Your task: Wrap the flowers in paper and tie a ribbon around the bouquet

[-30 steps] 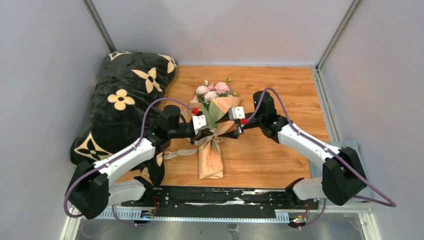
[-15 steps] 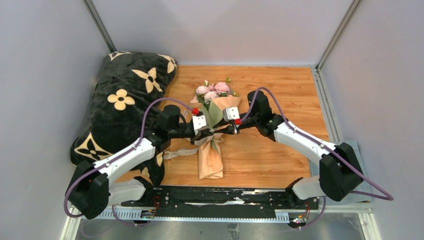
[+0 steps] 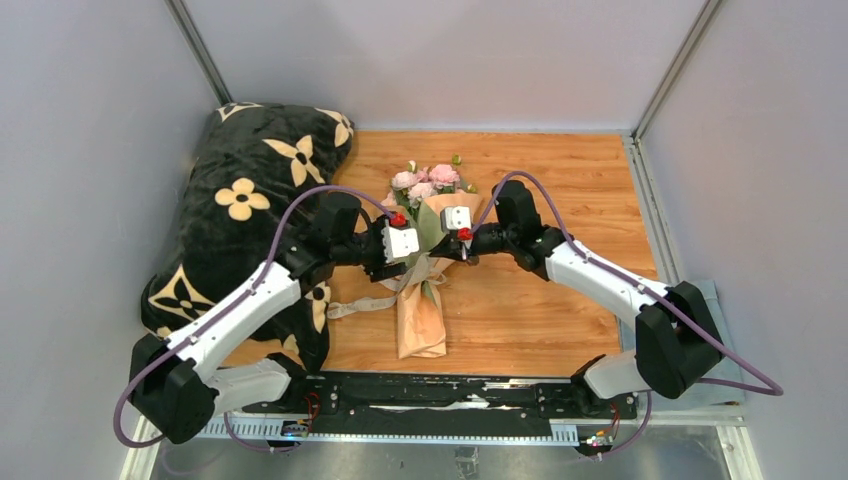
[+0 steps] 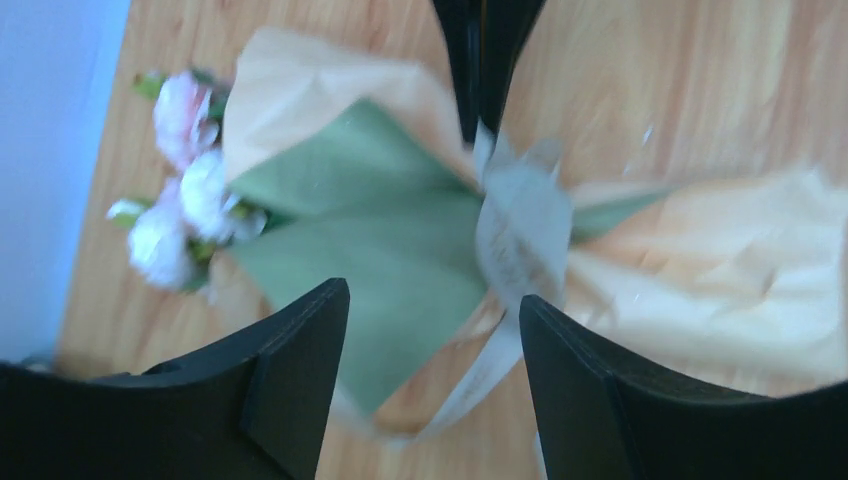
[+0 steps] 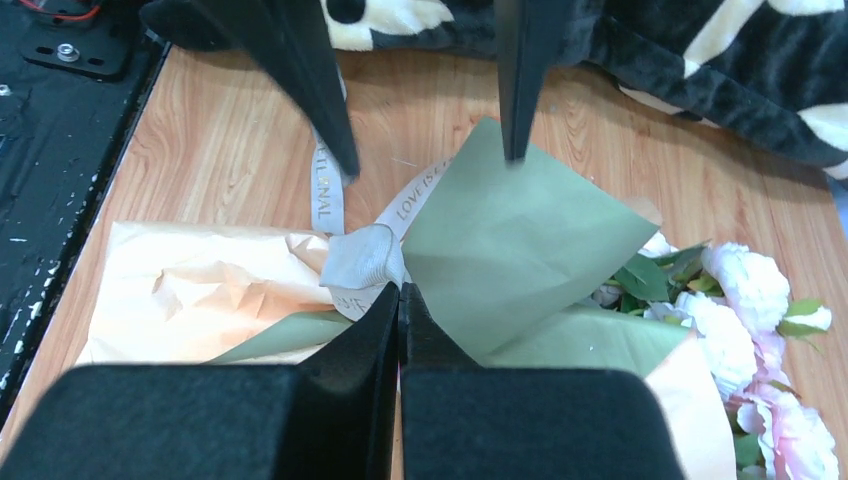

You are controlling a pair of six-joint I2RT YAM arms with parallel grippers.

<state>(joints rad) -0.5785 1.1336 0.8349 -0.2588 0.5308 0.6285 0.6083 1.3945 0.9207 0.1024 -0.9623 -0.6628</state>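
Tying is in hand: the bouquet point(image 3: 420, 320) of pink blooms in peach-tan paper lies mid wooden tabletop point(image 3: 560, 180), blooms toward the far edge. The right gripper point(image 5: 400, 290) is closed, apparently nipping the cream fabric ribbon point(image 5: 360, 260) at its knot. The left gripper point(image 4: 430, 300) hangs open above. Next, probably a snugging pull.

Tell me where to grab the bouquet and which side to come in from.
Grip the bouquet at its narrow waist, where the ribbon cinches the paper. It lies flat on the table, flowers toward the far side, so come down from above with the open left pincer straddling the waist crosswise. The blooms would likely crush.
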